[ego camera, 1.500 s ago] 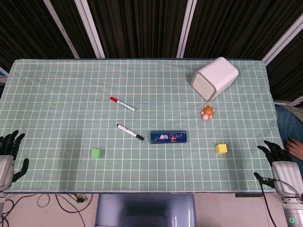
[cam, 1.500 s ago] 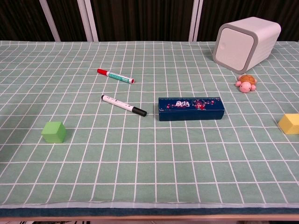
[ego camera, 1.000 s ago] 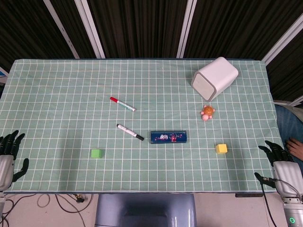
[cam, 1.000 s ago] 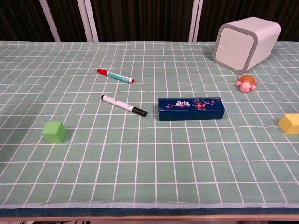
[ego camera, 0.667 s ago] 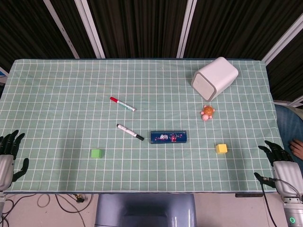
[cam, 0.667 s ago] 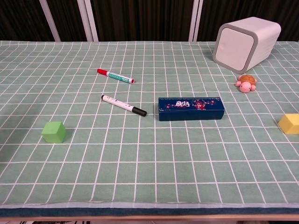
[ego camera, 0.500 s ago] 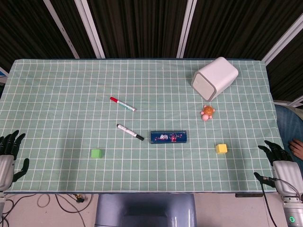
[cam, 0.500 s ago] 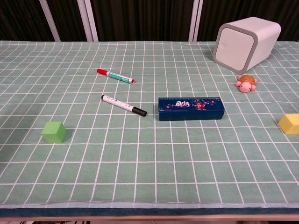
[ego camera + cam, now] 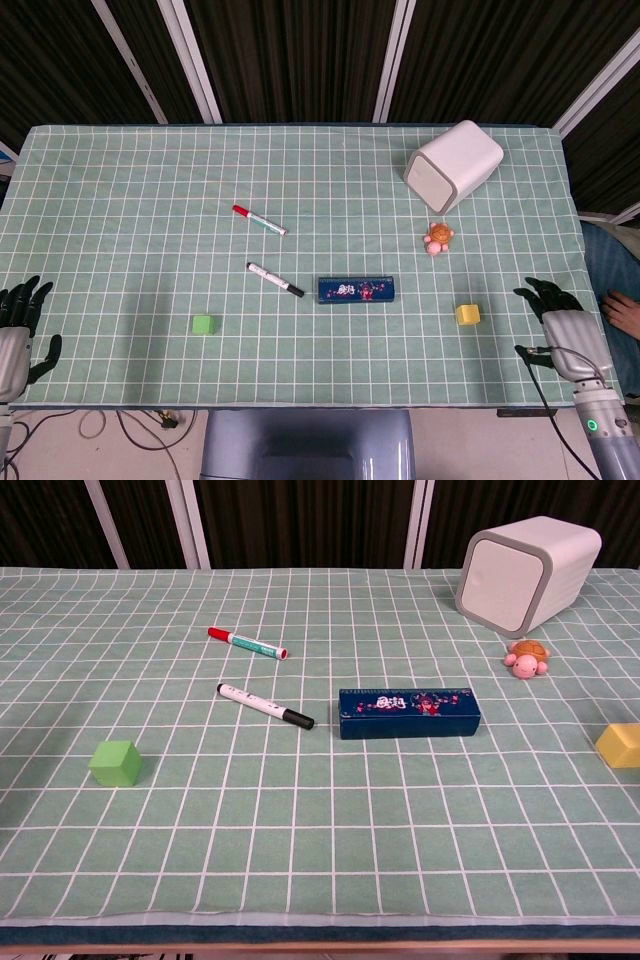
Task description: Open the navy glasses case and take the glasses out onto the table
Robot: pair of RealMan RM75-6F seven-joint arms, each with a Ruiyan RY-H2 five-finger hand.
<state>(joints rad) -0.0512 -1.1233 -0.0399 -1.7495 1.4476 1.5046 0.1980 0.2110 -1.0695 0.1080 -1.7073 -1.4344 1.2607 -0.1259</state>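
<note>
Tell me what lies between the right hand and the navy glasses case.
The yellow cube sits on the cloth roughly between the right hand and the navy glasses case, slightly nearer the robot than the case. Nothing else visible lies on that line, and the case is closed.

Case (image 9: 409, 713) between marker (image 9: 265, 706) and turtle (image 9: 526, 659)
</note>
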